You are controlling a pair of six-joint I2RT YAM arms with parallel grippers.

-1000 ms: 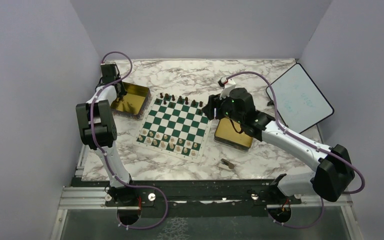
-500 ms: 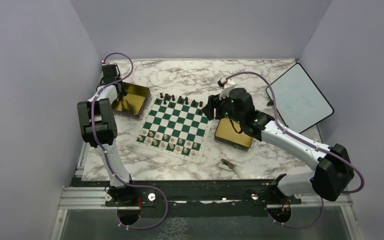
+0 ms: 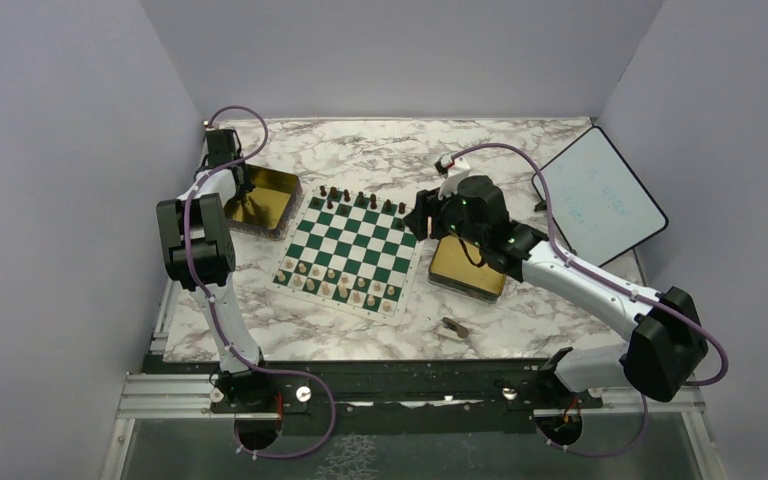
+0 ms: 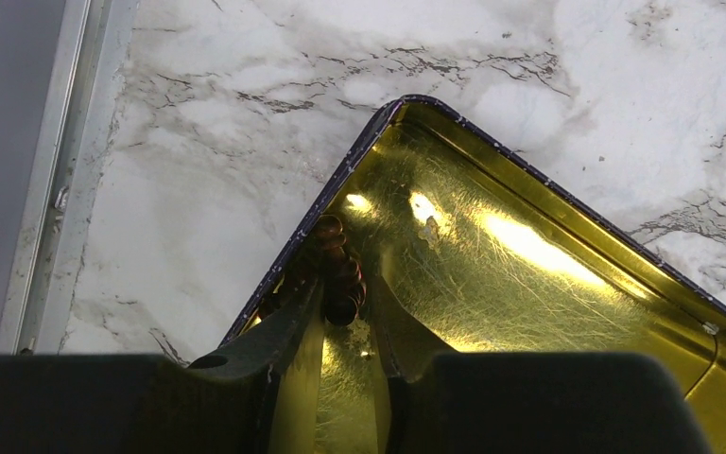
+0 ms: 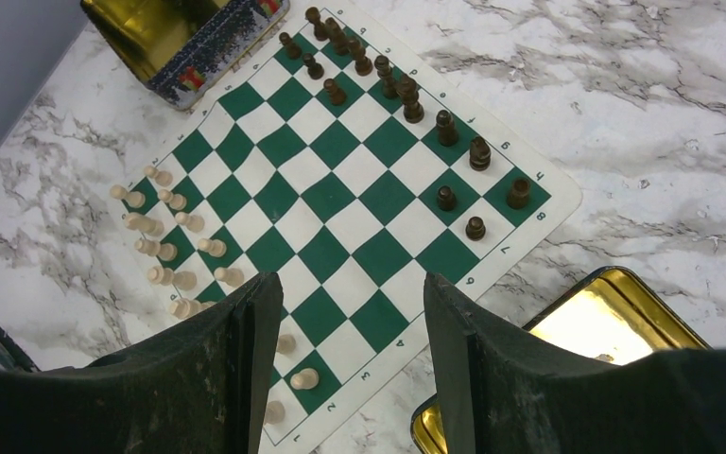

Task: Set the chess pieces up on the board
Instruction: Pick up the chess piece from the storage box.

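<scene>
Down in the lower middle of the left wrist view, the left gripper has its two fingers straddling a dark brown turned chess piece. The piece lies on its side, along a side wall of the gold rectangular tin and hard against the dark rim. The gap between the fingers looks about as wide as the piece, and I can't tell whether they are pinching it or only bracketing it.

From where I stand, the trick is that wall. The outer finger has almost no room beside the wall, so I'd close slowly and squarely on the piece's thicker part. Then I'd lift straight up until clear of the rim before swinging across. A round piece held near its end may twist or squirt out.

The green-and-white chessboard fills the middle of the right wrist view. The other dark pieces stand along its upper right edge, the pale beige pieces along the left.

The right gripper hangs above the board, spread wide and empty.
</scene>
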